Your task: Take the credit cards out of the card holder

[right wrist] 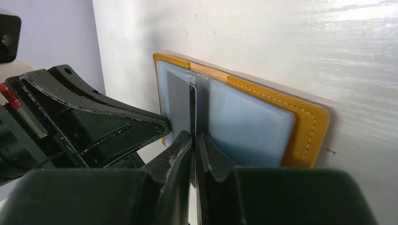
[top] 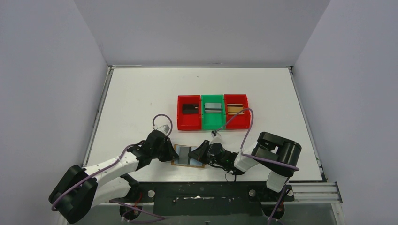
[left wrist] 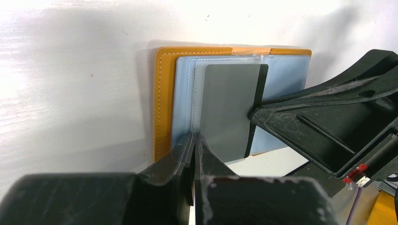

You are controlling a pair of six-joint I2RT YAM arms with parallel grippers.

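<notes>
While shut left gripper [left wrist: 195, 138] pins tan leather card holder [left wrist: 162, 93], I'd slide grey card [left wrist: 229, 108], pinched by right gripper [right wrist: 193, 138], out flat.

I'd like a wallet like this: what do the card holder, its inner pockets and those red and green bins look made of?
Card holder: mustard leather or imitation, matte, pale stitching along its edge. Inner pockets: pale blue, soft matte, fabric or vinyl; can't tell. Bins: red and green, likely moulded plastic, smooth uniform colour.
</notes>
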